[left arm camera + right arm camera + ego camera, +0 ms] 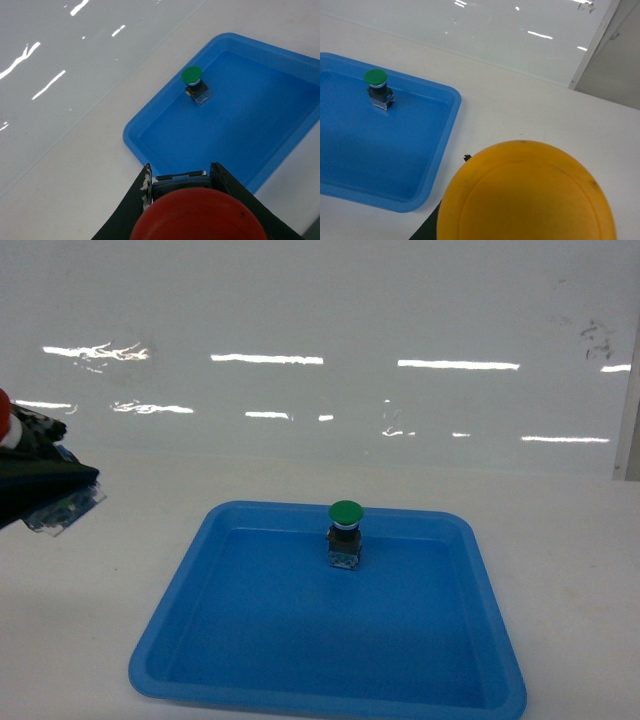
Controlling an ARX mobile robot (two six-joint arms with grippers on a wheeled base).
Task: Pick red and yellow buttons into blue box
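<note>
The red button (200,217) is clamped between the black fingers of my left gripper (181,172). Its cap fills the bottom of the left wrist view, and the block body shows between the fingertips. In the head view that gripper (45,490) hovers at the far left edge, off the tray, with the red cap (4,420) just showing. The yellow button (527,195) fills the lower right wrist view, held above the white table to the right of the tray. It hides nearly all of my right gripper; only a dark finger (426,229) shows. The blue box is the tray on the table.
A shallow blue tray (180,610) with rounded corners lies mid-table. A green-capped button (345,533) stands upright near its far wall. A glossy white wall rises behind the table. A grey panel (615,60) stands at the far right.
</note>
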